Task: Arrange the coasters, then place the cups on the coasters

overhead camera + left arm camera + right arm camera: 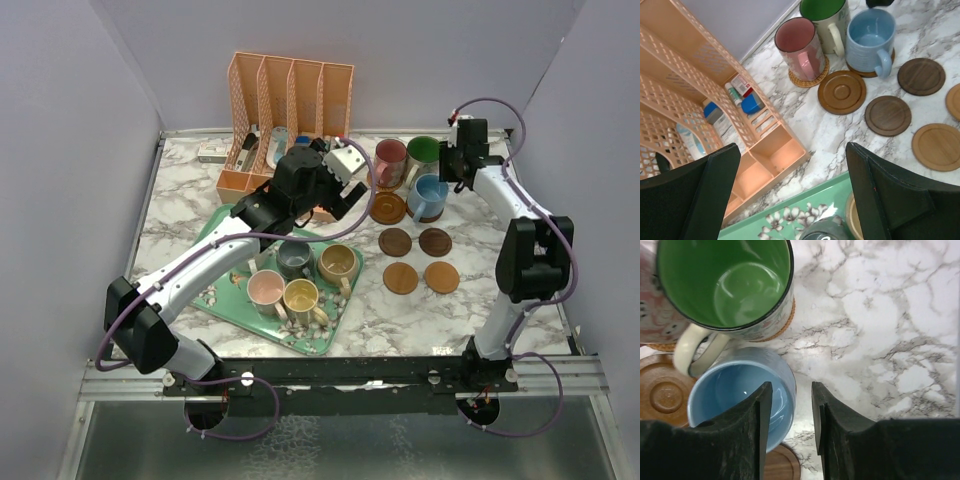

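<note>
A blue cup (730, 390) stands on a coaster (782, 467) at the back right, beside a green cup (725, 285) and a pink cup (800, 50), each on its own coaster. My right gripper (791, 387) is open and straddles the blue cup's right wall, one finger inside and one outside, with a gap on both sides. One ringed coaster (842, 92) lies bare next to them, and several more coasters (418, 260) lie in a square in front. My left gripper (792, 150) hangs wide open and holds nothing, above the tray's far edge. Several cups (300, 280) stand on the tray.
The green floral tray (235, 310) lies at the front left on the marble table (500, 130). An orange perforated organizer (290, 90) with small items stands at the back left, close to my left arm. Grey walls close in both sides.
</note>
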{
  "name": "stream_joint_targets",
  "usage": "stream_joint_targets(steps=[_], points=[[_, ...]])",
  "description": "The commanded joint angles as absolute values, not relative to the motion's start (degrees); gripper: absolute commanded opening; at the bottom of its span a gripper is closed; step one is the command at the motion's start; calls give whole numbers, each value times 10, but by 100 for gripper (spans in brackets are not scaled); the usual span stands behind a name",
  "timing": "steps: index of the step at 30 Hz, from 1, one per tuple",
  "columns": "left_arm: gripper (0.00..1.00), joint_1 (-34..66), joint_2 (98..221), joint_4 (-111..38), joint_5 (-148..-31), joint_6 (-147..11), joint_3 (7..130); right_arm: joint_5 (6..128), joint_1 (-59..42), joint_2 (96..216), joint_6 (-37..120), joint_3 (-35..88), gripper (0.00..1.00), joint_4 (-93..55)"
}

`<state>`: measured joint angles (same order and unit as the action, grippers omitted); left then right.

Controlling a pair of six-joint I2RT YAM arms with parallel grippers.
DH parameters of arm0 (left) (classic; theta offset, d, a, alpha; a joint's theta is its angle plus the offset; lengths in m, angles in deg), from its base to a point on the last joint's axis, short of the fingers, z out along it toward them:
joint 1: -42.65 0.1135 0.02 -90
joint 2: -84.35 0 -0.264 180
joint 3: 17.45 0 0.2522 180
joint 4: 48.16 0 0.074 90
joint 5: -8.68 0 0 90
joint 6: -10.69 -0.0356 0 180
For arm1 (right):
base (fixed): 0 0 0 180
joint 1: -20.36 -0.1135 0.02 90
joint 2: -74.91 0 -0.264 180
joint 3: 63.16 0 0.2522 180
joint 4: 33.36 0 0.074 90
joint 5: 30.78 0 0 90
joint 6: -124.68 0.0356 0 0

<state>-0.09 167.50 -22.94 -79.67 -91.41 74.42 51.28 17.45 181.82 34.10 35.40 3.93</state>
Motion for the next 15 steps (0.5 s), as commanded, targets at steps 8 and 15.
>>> stream_joint_targets(steps=[8, 15], points=[[92, 38, 1633, -184, -750, -995, 729, 621, 177, 1670, 275, 321, 42, 10], [93, 56, 1607, -139, -771, -1022, 661, 711, 177, 1605, 233, 271, 62, 27]])
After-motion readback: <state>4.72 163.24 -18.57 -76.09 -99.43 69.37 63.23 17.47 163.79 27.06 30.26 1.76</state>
